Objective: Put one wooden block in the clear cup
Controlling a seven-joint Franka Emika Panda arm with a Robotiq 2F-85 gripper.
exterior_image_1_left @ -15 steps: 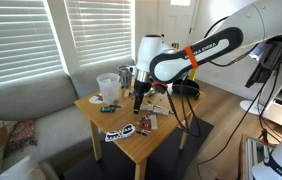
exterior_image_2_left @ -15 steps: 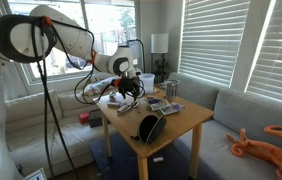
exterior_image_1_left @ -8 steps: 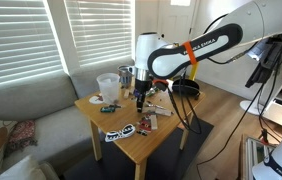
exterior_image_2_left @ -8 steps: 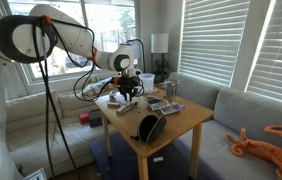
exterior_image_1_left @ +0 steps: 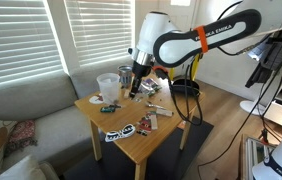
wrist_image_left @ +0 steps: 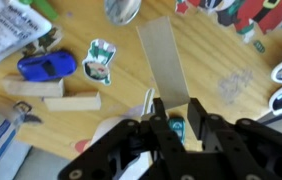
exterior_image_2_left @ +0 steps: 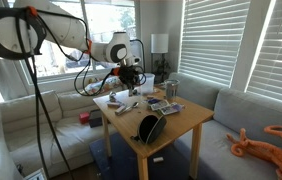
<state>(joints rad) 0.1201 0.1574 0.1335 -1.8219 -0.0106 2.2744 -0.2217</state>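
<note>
— Raised the hand (exterior_image_1_left: 134, 88) well up off the bench (exterior_image_1_left: 111, 118) since a second ago. Carrying anything?

— Clamped on a wooden block (wrist_image_left: 164, 60), going by the wrist view. Fingers drawn in narrow on one end, the long pale length sticking out past the tips.

— And from the left?

— Left of the hand and lower in an exterior view: clear cup (exterior_image_1_left: 107, 86), upright on the bench, near but apart, mouth open. Darker can (exterior_image_1_left: 126, 74) beside it, toward the hand. In the wrist view, up and left of the hand: blue toy car (wrist_image_left: 46, 66), then two more blocks (wrist_image_left: 71, 101) lying flat close together on the bench.

— Handling?

— Stiff, light, dry wood, so no risk of squashing. Smooth faces, though, and liable to pivot when pinched at one end. Better taken nearer the middle, across the narrow sides. Probably short enough to sink fully inside the cup; best lowered end-first, straight down over the mouth.

— Any worry?

— Thin, light cup, by the look of it: easily tipped by a knock on the rim.
</note>
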